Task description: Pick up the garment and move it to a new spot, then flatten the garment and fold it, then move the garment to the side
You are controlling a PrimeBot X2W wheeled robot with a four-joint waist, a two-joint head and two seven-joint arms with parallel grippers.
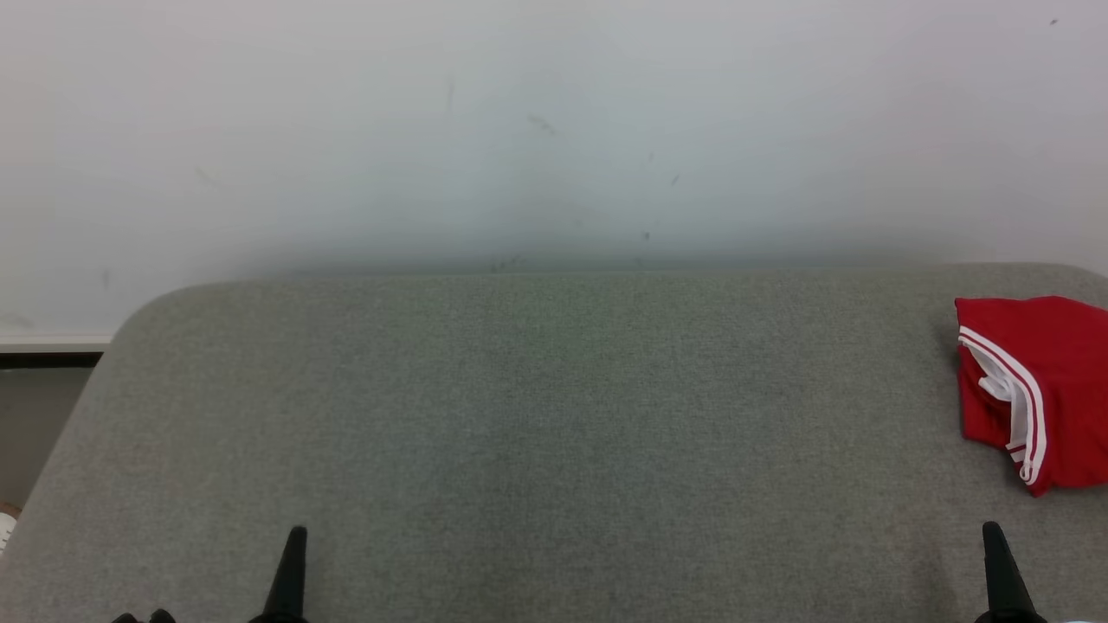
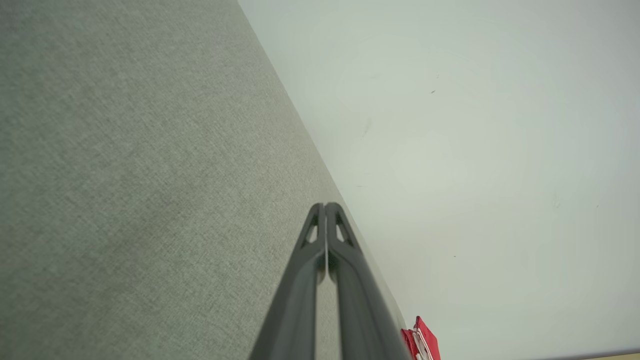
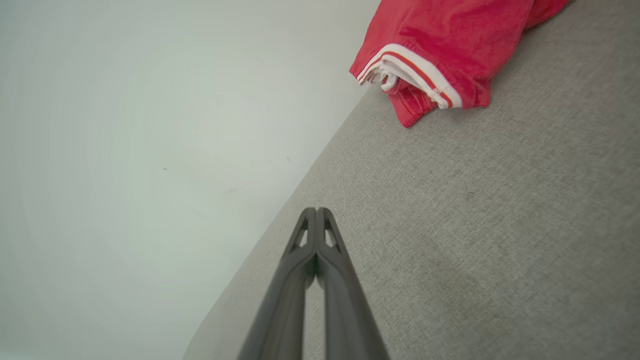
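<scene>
Our left pincer (image 1: 296, 535) and right pincer (image 1: 992, 529) are both pinched together with nothing in them, down low at the near edge of the grey table (image 1: 519, 415). The red garment (image 1: 1052, 372) lies at the right edge. It looks folded, so we think it is set aside.

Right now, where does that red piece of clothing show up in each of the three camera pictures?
Head view: garment at the right edge, mid-height, partly cut off.
Left wrist view: a small red sliver at the bottom edge, right of centre.
Right wrist view: large, at the top, right of centre.
Shared landmark: the line where the grey surface meets the pale wall; the garment lies near it.
</scene>
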